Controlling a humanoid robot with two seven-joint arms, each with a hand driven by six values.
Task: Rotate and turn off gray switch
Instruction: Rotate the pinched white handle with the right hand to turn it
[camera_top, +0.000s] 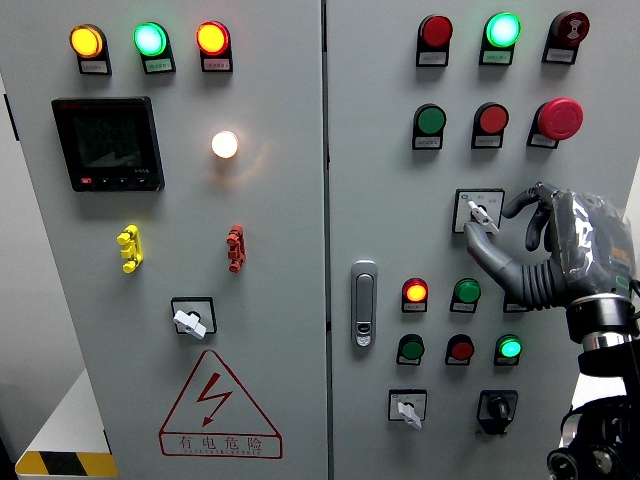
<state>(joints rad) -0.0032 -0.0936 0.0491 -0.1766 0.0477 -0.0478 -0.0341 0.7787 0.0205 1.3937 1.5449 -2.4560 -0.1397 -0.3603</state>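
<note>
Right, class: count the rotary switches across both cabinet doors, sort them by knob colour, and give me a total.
Gray-knob rotary switches: 3
Black-knob rotary switches: 1
Total: 4

Right hand (545, 250) raised from lower right, wrist upright, palm turned left, fingers (520, 203) curled forward, thumb extended leftward. Left arm out of view.
</note>
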